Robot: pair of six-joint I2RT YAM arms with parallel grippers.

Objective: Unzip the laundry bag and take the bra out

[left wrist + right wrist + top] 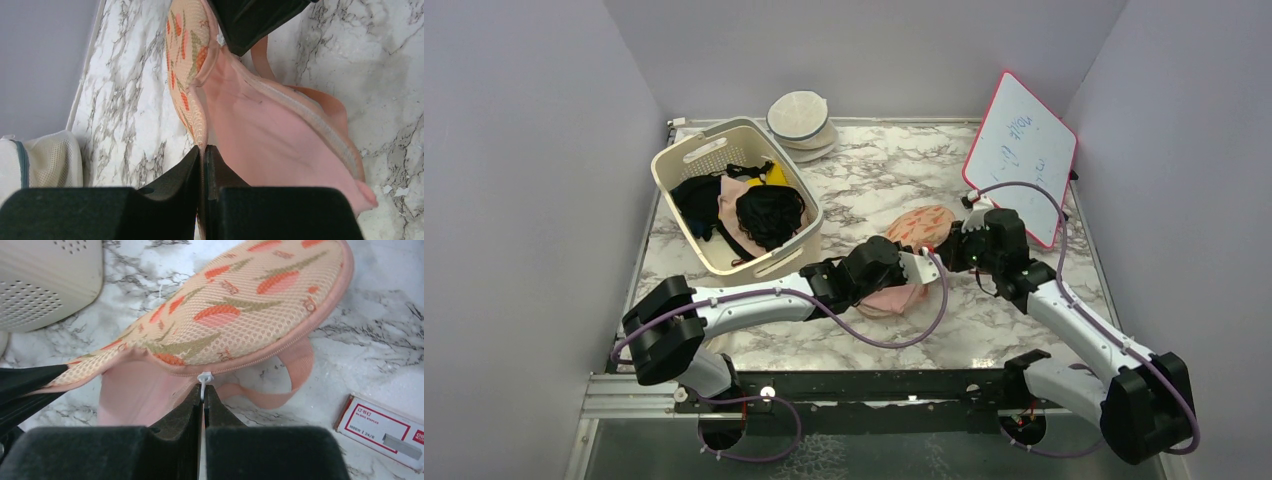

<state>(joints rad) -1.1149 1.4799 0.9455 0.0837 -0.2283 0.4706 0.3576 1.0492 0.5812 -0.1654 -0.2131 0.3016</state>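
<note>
The peach laundry bag [919,225] with red-green wedges lies mid-table, partly unzipped, its pink lining showing. My left gripper [921,268] is shut on the bag's upper edge [201,131], holding it up; the pale pink inside [265,145] is open below. My right gripper [952,243] is shut on the white zip pull [204,380] at the bag's seam [250,360]. A pink strap [295,375] hangs under the bag. Pale pink fabric [892,297] lies under the left gripper; I cannot tell bra from lining.
A cream slotted basket [686,170] with black and pink garments stands at the back left. Cream-white round cases [801,120] sit at the back. A red-framed whiteboard [1020,155] leans at the right. A red-and-white staple box [382,430] lies near the right gripper.
</note>
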